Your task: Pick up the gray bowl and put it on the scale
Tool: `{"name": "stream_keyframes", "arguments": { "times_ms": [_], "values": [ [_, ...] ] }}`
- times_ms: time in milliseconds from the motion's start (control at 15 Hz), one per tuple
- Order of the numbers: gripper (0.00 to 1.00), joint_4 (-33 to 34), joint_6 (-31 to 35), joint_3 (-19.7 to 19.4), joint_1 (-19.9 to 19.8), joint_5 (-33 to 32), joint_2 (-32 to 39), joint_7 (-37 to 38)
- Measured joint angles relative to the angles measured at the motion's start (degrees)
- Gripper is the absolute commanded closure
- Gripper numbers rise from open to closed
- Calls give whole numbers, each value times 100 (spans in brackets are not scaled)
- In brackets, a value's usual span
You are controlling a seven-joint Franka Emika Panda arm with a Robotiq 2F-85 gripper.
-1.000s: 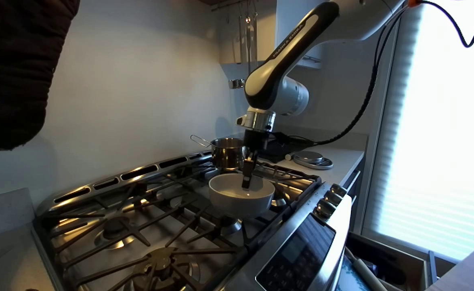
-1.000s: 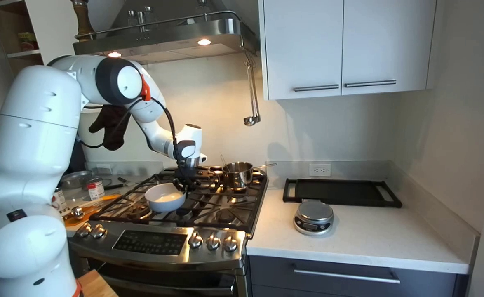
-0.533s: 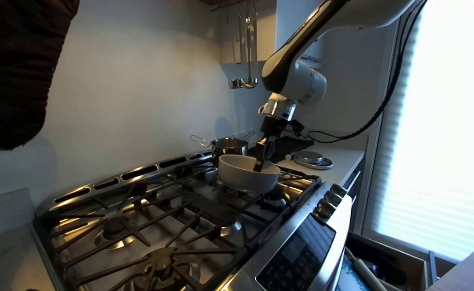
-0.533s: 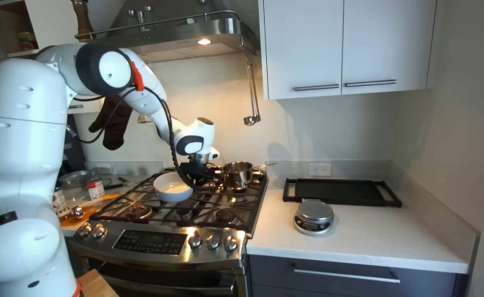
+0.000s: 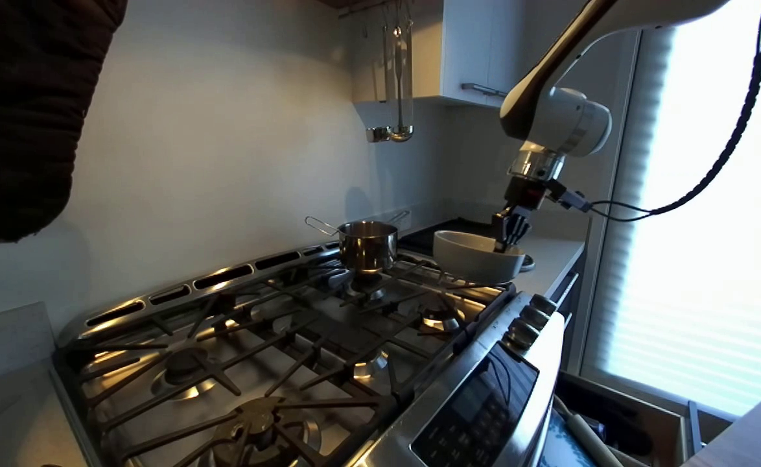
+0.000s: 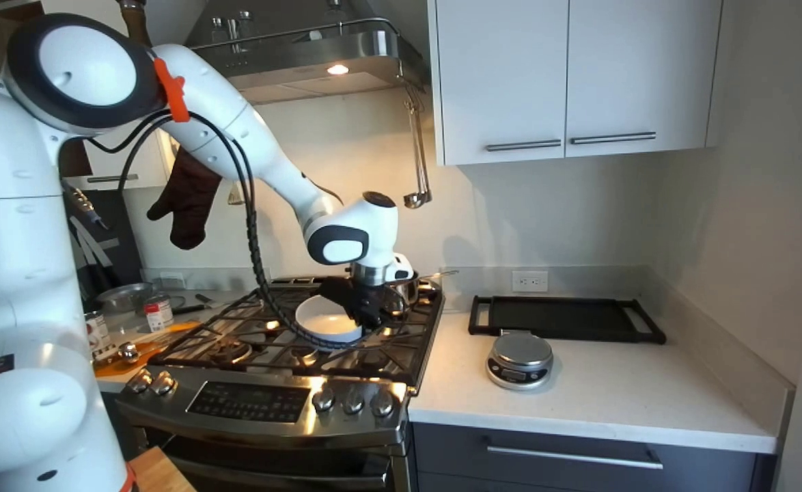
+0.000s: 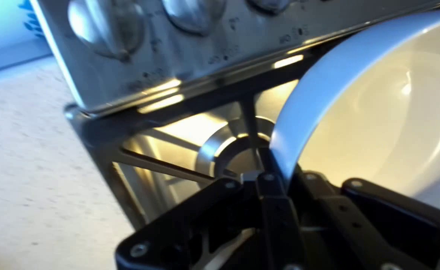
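Note:
The gray bowl (image 5: 474, 264), pale inside, hangs above the right part of the stove, tilted slightly, in both exterior views (image 6: 320, 316). My gripper (image 5: 503, 244) is shut on its rim. In the wrist view the two black fingers (image 7: 283, 170) pinch the bowl wall, with the bowl (image 7: 377, 123) extending to the right. The scale (image 6: 520, 357), a round silver-topped device with a small display, stands on the counter right of the stove. In an exterior view the bowl hides most of the scale (image 5: 528, 263).
A shiny metal pot (image 5: 367, 248) stands on the back right grate, close to the gripper. A black rectangular tray with handles (image 6: 561, 319) lies behind the scale. Stove knobs (image 6: 353, 401) line the front edge. Ladles (image 6: 417, 198) hang on the wall, and a cabinet (image 6: 503, 82) is overhead.
The gripper, holding the bowl, has moved to the right across the stove toward the counter in both exterior views. The bowl has risen clear of the grates.

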Motion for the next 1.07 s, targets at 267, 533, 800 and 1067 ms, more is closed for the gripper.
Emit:
{"name": "stream_keyframes", "arguments": {
  "times_ms": [267,533,800,1067],
  "values": [
    [93,-134,-82,-747,-131,-726,-305,982],
    [93,-102,-99,-937,-149,-1088,-406,1378],
    [93,-103,-101,-927,-129,-1100,-408,1444],
    [98,-103,-101,-926,-129,-1100,-408,1446]
  ]
}}
